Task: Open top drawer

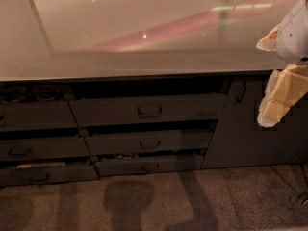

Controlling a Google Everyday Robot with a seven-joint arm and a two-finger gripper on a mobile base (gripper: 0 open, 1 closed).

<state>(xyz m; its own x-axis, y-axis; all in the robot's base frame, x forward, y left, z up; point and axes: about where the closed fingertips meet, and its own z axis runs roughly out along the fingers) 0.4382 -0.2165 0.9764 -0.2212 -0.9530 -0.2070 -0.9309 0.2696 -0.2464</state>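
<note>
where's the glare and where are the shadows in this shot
Camera view: pinkish streaks and bright specks glare off the glossy pale countertop; the wide dark grey top drawer sits in dim shade under its overhang; soft dark shadows fall on the brown carpet; the white and cream gripper at the right edge is brightly lit.

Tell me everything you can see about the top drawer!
The top drawer has a wide, smooth, dark grey front with a small loop handle in its middle. It sits level just under the counter, with a dark gap above it. Nothing touches it; the gripper hangs off to its right, in front of the cupboard door.
</note>
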